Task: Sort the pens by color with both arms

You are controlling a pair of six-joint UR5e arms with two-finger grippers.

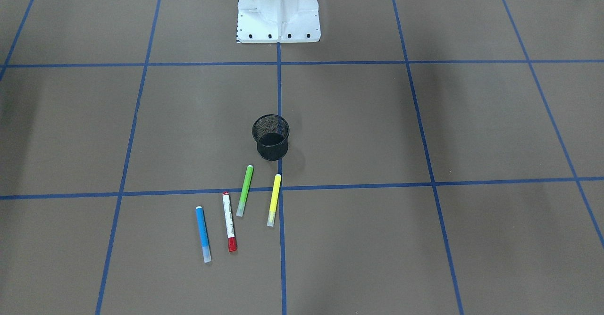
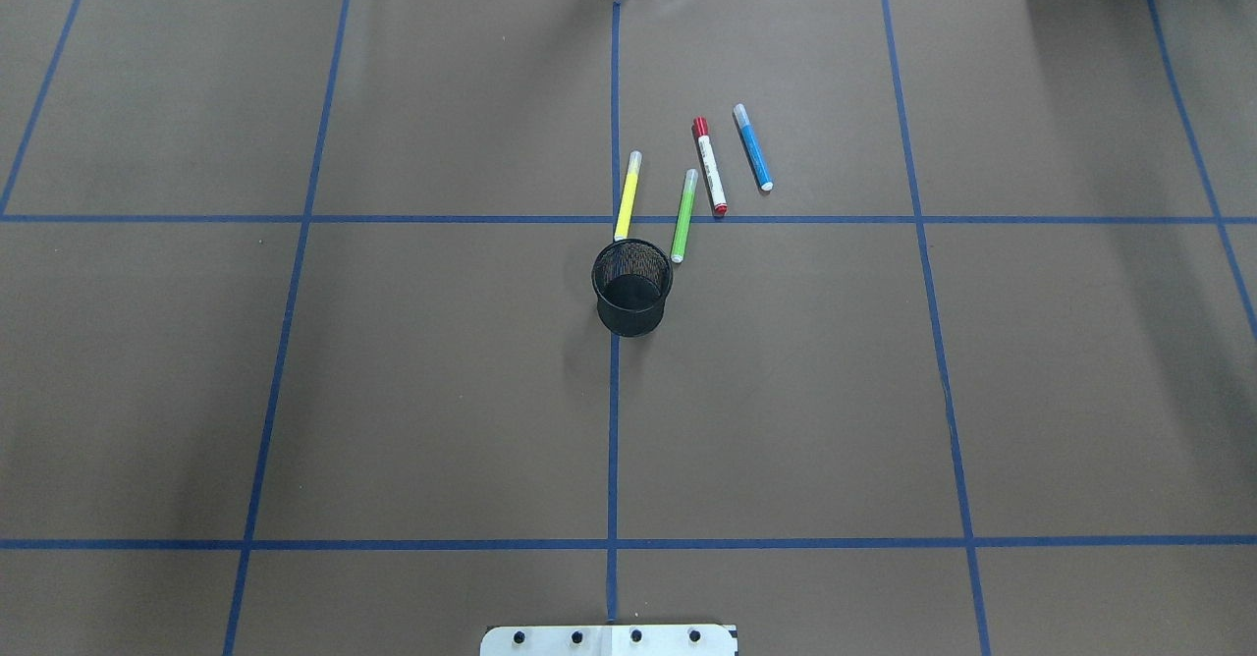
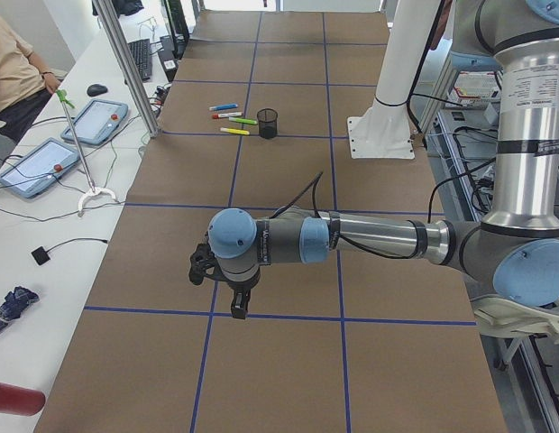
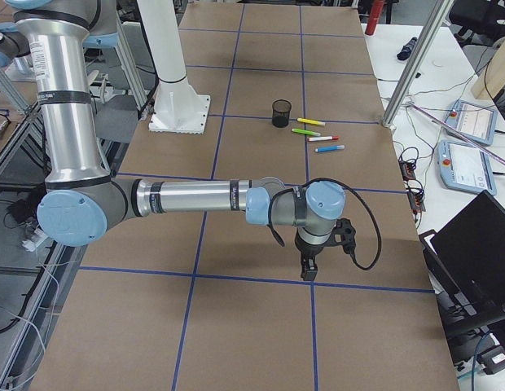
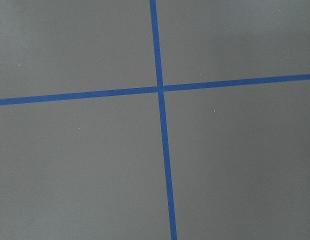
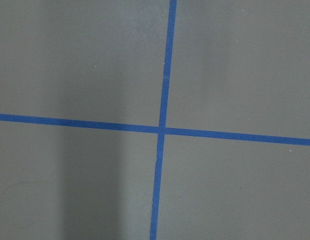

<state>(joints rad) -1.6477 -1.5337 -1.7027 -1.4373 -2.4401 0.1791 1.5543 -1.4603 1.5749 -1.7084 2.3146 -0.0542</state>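
Brown paper-covered table (image 1: 424, 117), marked with a blue tape grid (image 1: 279, 93).
Items lying on it: one black mesh cup (image 1: 271, 137), upright, on the centre tape line; one green pen (image 1: 245, 190) and one yellow pen (image 1: 274, 200), each lying across a cross line near the cup; one red-capped white marker (image 1: 229, 221); one blue pen (image 1: 203, 234). The four lie flat, roughly parallel and apart. One white pedestal base (image 1: 278, 13) is bolted down at the robot's edge.

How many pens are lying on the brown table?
4. They lie side by side near the black mesh cup: yellow pen, green pen, red-capped white pen, then blue pen, farthest from it. None shows inside the cup.
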